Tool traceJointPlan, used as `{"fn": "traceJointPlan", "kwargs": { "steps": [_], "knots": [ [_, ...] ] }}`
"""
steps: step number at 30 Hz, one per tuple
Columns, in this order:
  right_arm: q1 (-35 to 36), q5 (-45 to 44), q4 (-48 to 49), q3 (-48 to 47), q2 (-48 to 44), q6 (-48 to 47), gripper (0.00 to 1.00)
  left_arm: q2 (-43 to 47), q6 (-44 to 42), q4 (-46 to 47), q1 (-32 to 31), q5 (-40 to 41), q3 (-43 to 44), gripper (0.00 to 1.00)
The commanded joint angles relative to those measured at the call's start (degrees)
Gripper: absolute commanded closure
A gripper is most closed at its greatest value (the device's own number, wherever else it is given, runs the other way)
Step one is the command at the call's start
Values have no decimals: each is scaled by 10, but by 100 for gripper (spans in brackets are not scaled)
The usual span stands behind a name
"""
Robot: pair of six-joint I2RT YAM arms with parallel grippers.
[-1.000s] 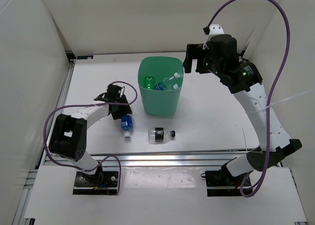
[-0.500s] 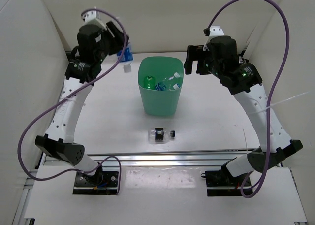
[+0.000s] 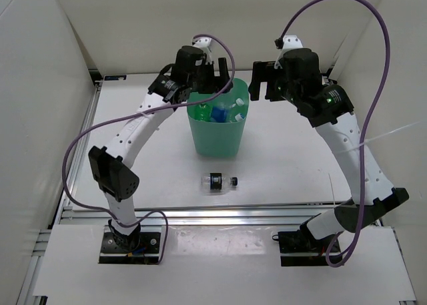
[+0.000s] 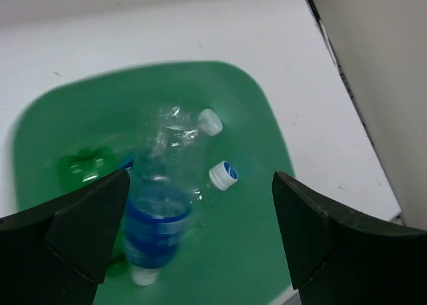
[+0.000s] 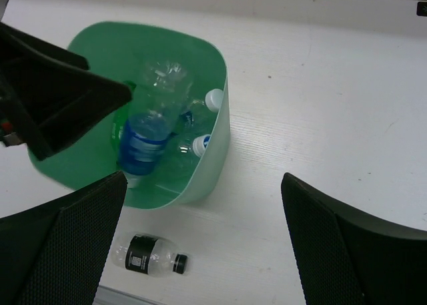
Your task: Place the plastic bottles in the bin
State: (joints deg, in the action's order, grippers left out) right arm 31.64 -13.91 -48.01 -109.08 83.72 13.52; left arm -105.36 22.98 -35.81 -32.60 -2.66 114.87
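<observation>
The white table (image 3: 293, 151) carries the green bin (image 3: 217, 137) near its middle, toward the far side. Both arms reach in over it from either side. The left gripper (image 4: 200, 178) hangs straight above the bin's mouth with its fingers (image 4: 80, 228) spread wide and closed on nothing. The right gripper (image 5: 203, 181) is poised high beside the bin's right rim, its fingers (image 5: 73, 231) also wide apart with nothing between them.

In the bin's mouth, below the left fingers, is a clear bottle with a blue label (image 4: 160, 205) – tilted, white cap down, blurred in the wrist view. Whether it touches the nearer finger cannot be told. Deeper in the bin lie the green bottle (image 4: 80, 166) against the left wall and two more clear bottles, of which mostly the caps show: one white (image 4: 210, 121) and one blue and white (image 4: 223, 175).

The short clear bottle with a black label (image 3: 217, 182) lies on its side on the table, in front of the bin and apart from it – black cap pointing right
</observation>
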Motion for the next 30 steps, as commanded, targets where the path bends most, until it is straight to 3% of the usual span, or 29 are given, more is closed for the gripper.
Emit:
{"fn": "traceJointPlan", "kwargs": {
  "steps": [1,5,6,8,12,18,24,30],
  "knots": [
    [3,-15,13,-19,-1,2,0,131,-47,1,0,82,17,1],
    [3,69,13,-19,-8,-24,0,213,-60,1,38,214,28,1],
    [3,140,13,-10,-15,-31,0,232,-53,1,54,240,12,1],
    [18,187,13,2,-22,-50,0,291,-41,-4,83,259,-33,1],
    [141,227,-13,21,-7,-126,0,369,0,-86,136,288,-150,1],
    [304,192,-2,127,55,-264,0,464,79,-201,167,321,-271,1],
    [318,104,72,241,98,-283,0,524,91,-242,173,332,-320,1],
    [318,75,96,222,185,-244,0,550,96,-255,173,303,-361,1]
  ]
}}
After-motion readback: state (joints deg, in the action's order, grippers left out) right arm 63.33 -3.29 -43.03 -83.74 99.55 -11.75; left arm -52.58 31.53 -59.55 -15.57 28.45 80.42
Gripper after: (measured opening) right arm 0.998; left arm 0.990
